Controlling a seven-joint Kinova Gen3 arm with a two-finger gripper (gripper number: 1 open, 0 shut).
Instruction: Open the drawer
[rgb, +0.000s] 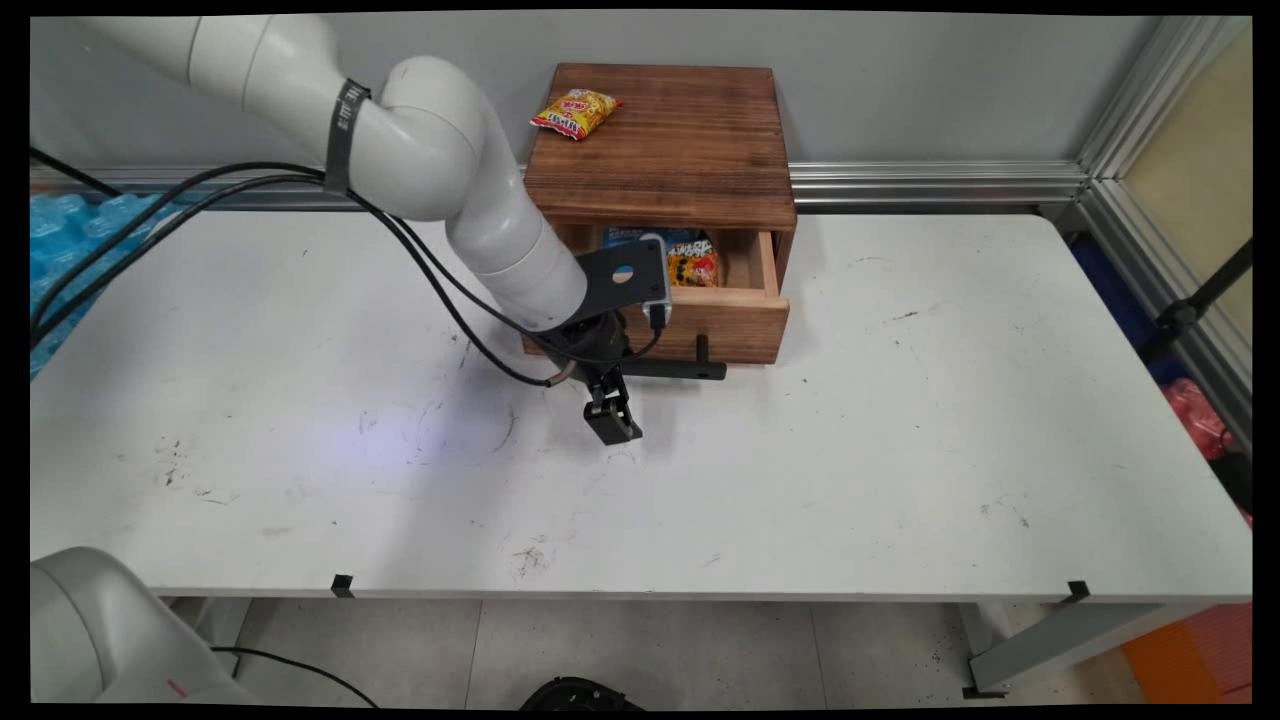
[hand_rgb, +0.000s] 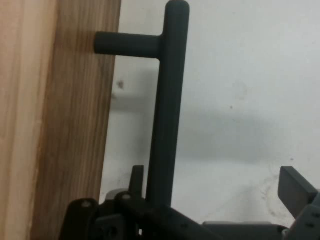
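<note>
While the arm reached in from the upper left of the main view, its gripper (rgb: 612, 425) hung low over the white table (rgb: 900, 450), just in front of the wooden box (rgb: 660, 140) at the upper centre of the frame. The box's drawer (rgb: 730, 325) stood pulled partway out, with coloured snack packets (rgb: 692, 265) showing inside it. Another yellow packet (rgb: 575, 112) lay on the box's top near its far left corner.

In the hand view the gripper (hand_rgb: 215, 180) was spread wide. The black bar handle (hand_rgb: 165, 100) ran down the middle of the frame and passed between the two fingers. One fingertip (hand_rgb: 136, 172) sat in the gap between the bar and the drawer front (hand_rgb: 60, 125), just beside the bar. The other fingertip (hand_rgb: 295, 187) stood well apart at the lower right. The inner finger appeared to be hooked behind the bar.

By my judgement the bar lay off-centre in the opening. A closing grip from this pose would meet it on one side first, so centring the hand across the bar and keeping the inner finger off the wood would give a squarer hold.
</note>
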